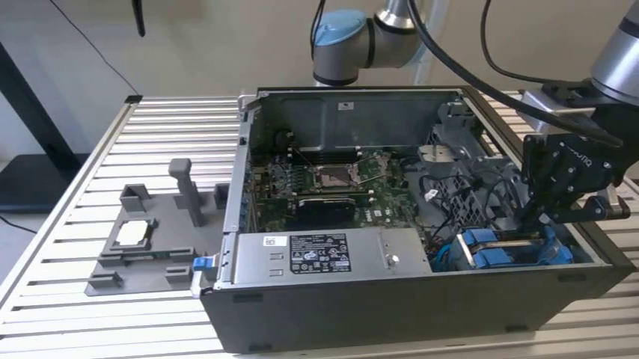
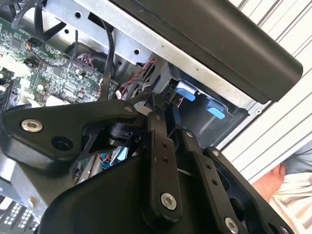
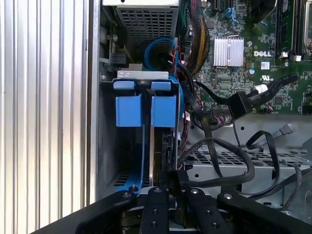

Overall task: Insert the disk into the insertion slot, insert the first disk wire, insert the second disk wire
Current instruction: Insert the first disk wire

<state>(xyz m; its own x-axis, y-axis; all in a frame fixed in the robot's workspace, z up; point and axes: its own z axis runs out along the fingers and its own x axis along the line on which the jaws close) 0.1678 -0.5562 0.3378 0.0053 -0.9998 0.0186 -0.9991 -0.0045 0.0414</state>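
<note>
We've got disk (image 3: 163, 112) approx. fully in slot (image 3: 105, 146); gripper (image 3: 173, 178) jaws nearly shut, seemingly pinching a disk wire's plug. Wires (image 3: 237, 103) look unplugged, so 2 steps left.

The table (image 1: 170, 127), at the left of the exterior view, is made of ribbed pale metal. The computer case (image 1: 399, 318) is finished matt dark grey outside and lined with dull grey sheet metal. Smooth bright blue plastic is seen on the disk (image 3: 163, 109). The gripper (image 3: 174, 176) is finished in matt black.
</note>
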